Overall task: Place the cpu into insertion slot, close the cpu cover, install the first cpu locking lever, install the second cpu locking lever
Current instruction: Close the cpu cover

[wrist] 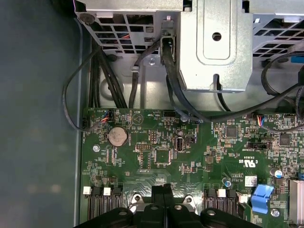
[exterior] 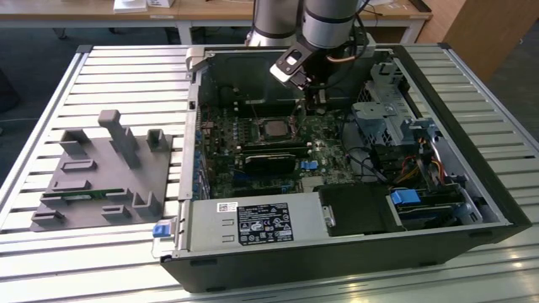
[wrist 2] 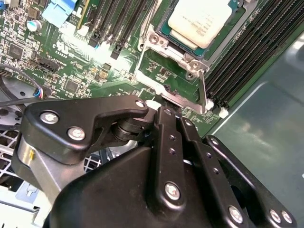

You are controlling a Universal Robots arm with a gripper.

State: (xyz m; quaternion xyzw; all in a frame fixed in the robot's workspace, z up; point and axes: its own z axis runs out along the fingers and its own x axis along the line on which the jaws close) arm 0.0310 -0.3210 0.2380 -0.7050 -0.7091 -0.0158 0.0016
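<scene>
**A:** Nearest us, the slatted surface (exterior: 76, 259) carries an open computer case (exterior: 337, 265), with the power supply (exterior: 252, 224) along its near edge.

**B:** On the exterior view's left there's a grey holder tray (exterior: 101, 177), right beside the case.

**A:** Going further in, there's the green circuit board (exterior: 252, 180). The chip (exterior: 271, 129) lies flat on its far half, silver top up.

**B:** The second wrist view shows the cover (wrist 2: 173, 51), a silver frame, lying around the chip. A thin metal lever (wrist 2: 203, 88) runs from the frame's corner toward the end effector (wrist 2: 173, 118). I can't tell whether it's latched.

**A:** And the end effector itself?

**B:** It hangs low over the board, just past the chip and toward the exterior view's right. Its fingers are pressed together in both wrist views, with nothing between them.

**A:** Farthest back, the arm (exterior: 329, 25) rises beyond the case's far wall.
</scene>
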